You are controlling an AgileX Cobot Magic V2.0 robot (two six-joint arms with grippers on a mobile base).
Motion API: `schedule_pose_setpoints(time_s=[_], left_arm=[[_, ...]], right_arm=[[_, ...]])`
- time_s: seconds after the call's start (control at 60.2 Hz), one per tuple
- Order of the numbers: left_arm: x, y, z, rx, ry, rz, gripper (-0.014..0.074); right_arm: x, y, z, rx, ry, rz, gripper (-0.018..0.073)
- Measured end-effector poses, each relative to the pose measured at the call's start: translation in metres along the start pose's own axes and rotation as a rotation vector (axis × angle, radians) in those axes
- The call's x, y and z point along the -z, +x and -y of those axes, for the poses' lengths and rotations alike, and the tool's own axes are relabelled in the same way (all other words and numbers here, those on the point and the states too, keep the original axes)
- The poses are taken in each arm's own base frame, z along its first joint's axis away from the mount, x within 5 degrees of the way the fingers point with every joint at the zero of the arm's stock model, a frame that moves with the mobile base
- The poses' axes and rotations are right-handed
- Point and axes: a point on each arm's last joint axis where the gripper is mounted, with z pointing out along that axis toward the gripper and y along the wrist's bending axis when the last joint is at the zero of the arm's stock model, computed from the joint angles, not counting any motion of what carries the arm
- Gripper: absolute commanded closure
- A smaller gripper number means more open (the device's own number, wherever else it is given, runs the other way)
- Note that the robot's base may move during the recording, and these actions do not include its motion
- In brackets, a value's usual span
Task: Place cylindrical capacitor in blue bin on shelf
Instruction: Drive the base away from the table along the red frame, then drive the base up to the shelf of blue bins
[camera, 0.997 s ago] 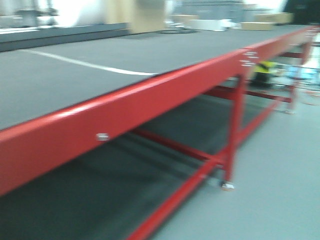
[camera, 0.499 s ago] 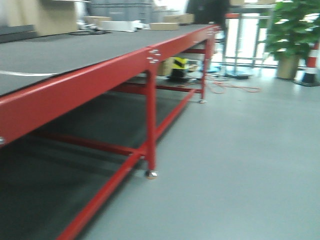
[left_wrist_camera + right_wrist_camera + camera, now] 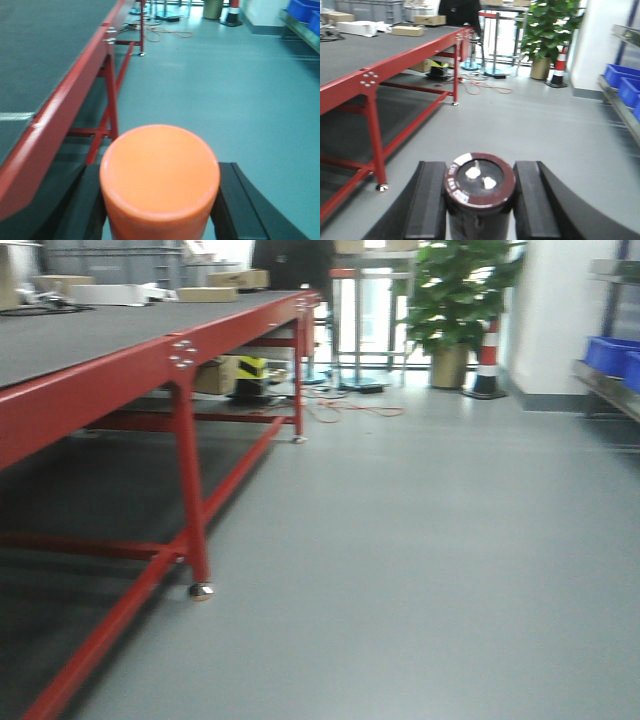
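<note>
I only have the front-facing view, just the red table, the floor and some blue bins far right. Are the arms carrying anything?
Observer: Yes. The right gripper is shut on the cylindrical capacitor.
Operator: Which way up is it?
Observer: Upright, with its two silvery terminals facing the wrist camera.
Operator: And the left arm?
Observer: The left gripper is shut on an orange cylinder, a black finger on each side.
</note>
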Motion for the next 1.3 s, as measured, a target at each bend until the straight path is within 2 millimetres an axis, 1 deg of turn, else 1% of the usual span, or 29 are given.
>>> schedule_pose_setpoints(time_s=[1.296], left_arm=[[0.0000,0.0000,0.0001,0.000,0.001,0.000,0.0707]], right_arm=[[0.0000,0.0000,0.0000,0.000,0.000,0.000,0.0669]])
